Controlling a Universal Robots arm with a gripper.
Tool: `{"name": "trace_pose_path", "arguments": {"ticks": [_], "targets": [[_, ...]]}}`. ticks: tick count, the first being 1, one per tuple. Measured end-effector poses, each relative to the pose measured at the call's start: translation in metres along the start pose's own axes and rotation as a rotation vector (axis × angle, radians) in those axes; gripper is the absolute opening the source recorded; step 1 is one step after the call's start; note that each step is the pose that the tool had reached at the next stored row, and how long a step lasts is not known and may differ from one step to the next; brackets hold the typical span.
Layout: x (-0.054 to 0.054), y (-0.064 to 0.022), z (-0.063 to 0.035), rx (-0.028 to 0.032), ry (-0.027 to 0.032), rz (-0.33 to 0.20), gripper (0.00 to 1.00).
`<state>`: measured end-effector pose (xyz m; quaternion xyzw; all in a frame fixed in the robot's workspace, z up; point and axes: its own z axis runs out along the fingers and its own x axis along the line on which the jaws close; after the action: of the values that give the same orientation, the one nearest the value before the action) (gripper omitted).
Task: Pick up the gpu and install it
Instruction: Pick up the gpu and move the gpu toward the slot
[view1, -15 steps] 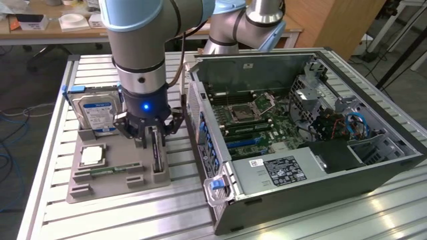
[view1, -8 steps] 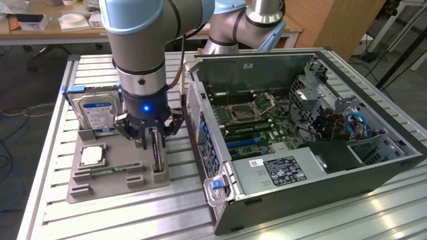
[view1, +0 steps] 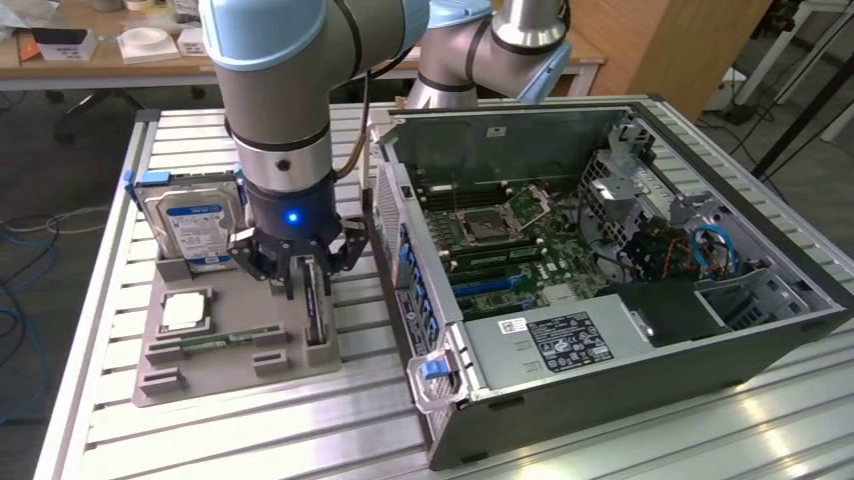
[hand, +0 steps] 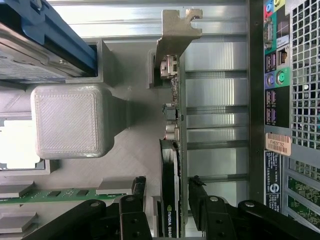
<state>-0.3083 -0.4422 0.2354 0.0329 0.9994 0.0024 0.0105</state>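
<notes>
The gpu (view1: 315, 312) is a slim black card standing on edge in a slot of the grey holder tray (view1: 227, 378), beside the open computer case (view1: 601, 270). My gripper (view1: 307, 272) has come down over the card's middle. In the wrist view the gpu (hand: 172, 165) runs between my two black fingers (hand: 139, 186), with its silver bracket (hand: 177, 30) at the far end. My gripper (hand: 168, 182) is open, one finger on each side of the card, and a gap shows on at least one side.
On the same tray stand a silver hard drive (view1: 194, 225) with a blue-white label, a processor (view1: 184, 312) and a green memory stick (view1: 220, 341). The case lies open with its motherboard (view1: 514, 240) exposed. The slatted metal table (view1: 120, 200) reaches to the exterior view's left.
</notes>
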Motion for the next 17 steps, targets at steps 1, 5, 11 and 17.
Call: {"name": "trace_pose_path", "arguments": {"ticks": [1,5,11,17], "targets": [[0.0,0.0,0.0,0.0,-0.0001,0.0,0.47],[0.0,0.0,0.0002,0.0,0.0,0.0,0.47],[0.0,0.0,0.0002,0.0,0.0,0.0,0.39],[0.0,0.0,0.0006,0.0,0.0,0.0,0.39]]}}
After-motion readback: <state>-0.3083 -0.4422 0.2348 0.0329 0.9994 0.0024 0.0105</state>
